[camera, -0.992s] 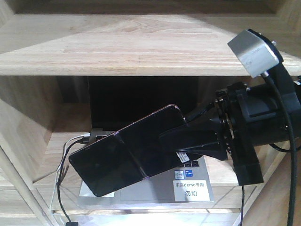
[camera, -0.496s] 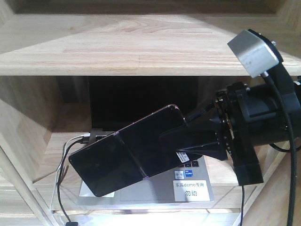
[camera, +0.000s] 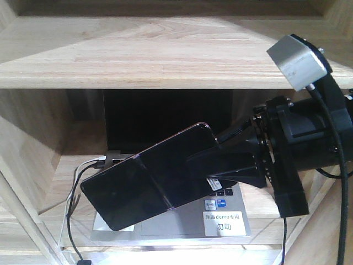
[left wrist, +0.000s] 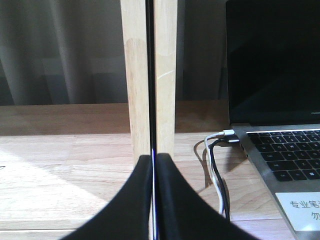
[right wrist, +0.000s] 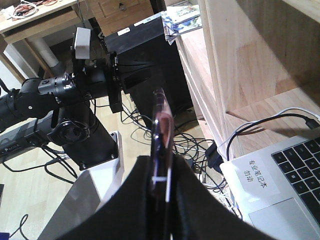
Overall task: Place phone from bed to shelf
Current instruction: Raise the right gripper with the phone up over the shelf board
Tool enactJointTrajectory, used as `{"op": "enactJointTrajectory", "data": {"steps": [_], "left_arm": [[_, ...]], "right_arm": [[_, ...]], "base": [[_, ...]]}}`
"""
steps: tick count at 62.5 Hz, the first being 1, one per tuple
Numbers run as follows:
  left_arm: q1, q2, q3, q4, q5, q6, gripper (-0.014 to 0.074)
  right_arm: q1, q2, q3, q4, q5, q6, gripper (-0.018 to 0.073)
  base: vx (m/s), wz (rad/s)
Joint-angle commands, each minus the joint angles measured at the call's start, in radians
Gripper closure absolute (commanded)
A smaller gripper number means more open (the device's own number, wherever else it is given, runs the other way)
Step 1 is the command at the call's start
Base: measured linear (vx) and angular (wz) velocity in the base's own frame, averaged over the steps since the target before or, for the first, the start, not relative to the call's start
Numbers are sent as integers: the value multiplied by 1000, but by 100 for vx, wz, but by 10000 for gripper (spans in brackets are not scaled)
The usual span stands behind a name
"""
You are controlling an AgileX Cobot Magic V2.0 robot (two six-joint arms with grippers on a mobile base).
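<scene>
At the far left of the front view, white and black cables trail down from the side of a silver laptop that sits open in the lower compartment of the shelf. Its dark screen faces out under the thick pale board above.

Moving right, the phone hangs in the air over the laptop's left half. It is tilted, with its low corner toward the cables and its high corner up by the screen. I cannot tell whether its lower edge touches the laptop. The crease runs across its middle and the pinkish rim shows along the top edge.

Right of that, my right gripper is clamped on the phone's right end, and the black arm reaches in from the right edge. A silver camera box sits above the wrist.

From the right wrist view I see the phone edge-on between the gripper's fingers, with a small white sticker on the rim. The left arm stands well apart at the far left, over the floor, and the laptop lies at the lower right.

In the left wrist view, the left gripper has its fingers pressed together with only a thin seam between them. It points at an upright board of the shelf, and the laptop is off to the right.
</scene>
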Motion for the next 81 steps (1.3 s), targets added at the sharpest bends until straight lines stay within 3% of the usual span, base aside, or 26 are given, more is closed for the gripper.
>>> {"op": "enactJointTrajectory", "data": {"steps": [1, 15, 34, 45, 57, 72, 81], "left_arm": [[-3, -5, 1, -6, -68, -4, 596], [-3, -5, 1, -6, -68, -4, 596], [-3, -5, 1, -6, -68, -4, 596], [-3, -5, 1, -6, -68, -4, 596], [-3, -5, 1, -6, -68, -4, 596], [-3, -5, 1, -6, -68, -4, 596], [-3, -5, 1, -6, -68, -4, 596]], "right_arm": [[-1, -23, -23, 117, 60, -2, 564], [-1, -23, -27, 211, 59, -8, 564], [-1, -23, -37, 422, 52, -112, 564], [-1, -23, -143, 397, -15, -123, 564], [-1, -23, -304, 315, -229, -104, 564], [-1, -3, -389, 236, -520, -54, 564], [-1, 55, -423, 236, -576, -50, 564]], "base": [[0, 0], [0, 0], [0, 0], [0, 0], [0, 0], [0, 0], [0, 0]]}}
